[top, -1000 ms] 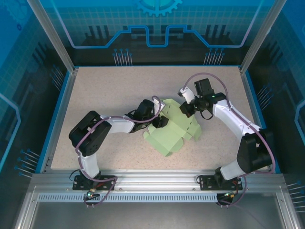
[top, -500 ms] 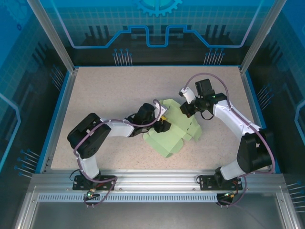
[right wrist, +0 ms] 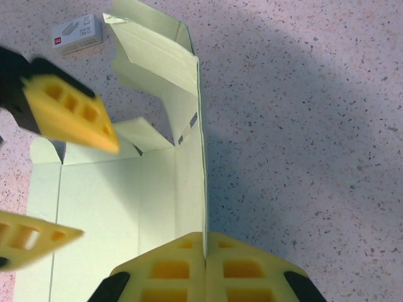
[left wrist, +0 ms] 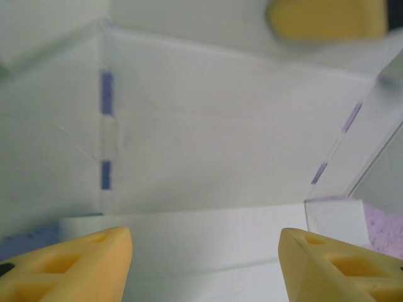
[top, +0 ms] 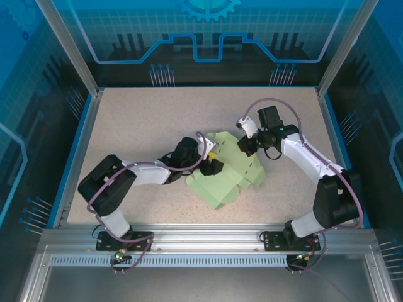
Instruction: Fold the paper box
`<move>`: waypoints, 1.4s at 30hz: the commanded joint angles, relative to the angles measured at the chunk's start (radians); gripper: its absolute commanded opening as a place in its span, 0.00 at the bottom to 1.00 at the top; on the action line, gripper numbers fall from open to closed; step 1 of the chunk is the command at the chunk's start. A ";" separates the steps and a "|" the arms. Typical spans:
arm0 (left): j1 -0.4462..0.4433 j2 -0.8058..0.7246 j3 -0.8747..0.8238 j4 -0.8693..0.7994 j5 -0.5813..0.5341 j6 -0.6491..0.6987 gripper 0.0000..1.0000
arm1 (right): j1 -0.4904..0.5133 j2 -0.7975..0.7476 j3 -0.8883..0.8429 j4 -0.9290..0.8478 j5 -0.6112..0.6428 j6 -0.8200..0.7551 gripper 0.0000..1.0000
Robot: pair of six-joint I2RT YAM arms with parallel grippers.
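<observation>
The paper box (top: 228,171) is pale mint-green card, partly folded, lying mid-table with flaps spread. My right gripper (top: 244,146) is at its far right side. In the right wrist view that gripper (right wrist: 204,251) is shut on the top edge of an upright wall of the paper box (right wrist: 113,207). My left gripper (top: 213,161) is over the box's left part. In the left wrist view it (left wrist: 204,264) stands open, its yellow fingers (left wrist: 69,264) wide apart over a creased panel (left wrist: 214,145). Nothing is between them. Its fingers (right wrist: 69,113) also show in the right wrist view.
A small white printed carton (right wrist: 77,33) lies on the speckled table (top: 138,119) just past the box's far flap. Blue rims and clear walls bound the table. Open tabletop stretches to the left and far side.
My left gripper has risen slightly over the box and spread its fingers wider. The box has slid a little left. The right gripper has stayed put.
</observation>
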 commanded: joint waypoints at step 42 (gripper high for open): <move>0.100 0.001 0.149 -0.020 0.265 -0.102 0.59 | 0.043 -0.016 0.012 0.050 0.045 -0.022 0.02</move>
